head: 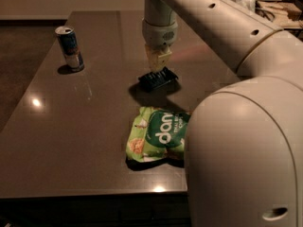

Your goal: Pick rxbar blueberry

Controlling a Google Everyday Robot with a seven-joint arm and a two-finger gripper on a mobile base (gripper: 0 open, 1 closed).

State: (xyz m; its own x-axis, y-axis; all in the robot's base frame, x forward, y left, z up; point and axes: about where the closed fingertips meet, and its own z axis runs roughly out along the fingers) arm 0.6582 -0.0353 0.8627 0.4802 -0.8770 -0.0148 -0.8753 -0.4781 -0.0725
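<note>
Looks like the lift stage of the pick, with the grasp made and the carry-off not yet done; finds the gripper (pixel 159 66) over the middle of the table (pixel 94 126), pointing straight down from the wrist; shows the rxbar blueberry (pixel 157 79) directly under the tips, touching them at its upper long edge, lying tilted with its far right corner higher; seems raised off the surface, judging by the dark shadow (pixel 151 96) set apart below and toward the near side.

Reads the claw as drawn nearly together, leaving only a narrow gap the thickness of the flat wrapper; appears clamped on the bar's edge and on nothing else; cannot tell how deep the bite goes.

Calls next for a straight, steady rise; warns of a thin edge hold on a crinkly wrapper, so a jerk or swing could let it slip or twist; needs no detour around the green chips bag (pixel 158 134) near the front edge, nor the drink can (pixel 70 48) well apart at the far left.
</note>
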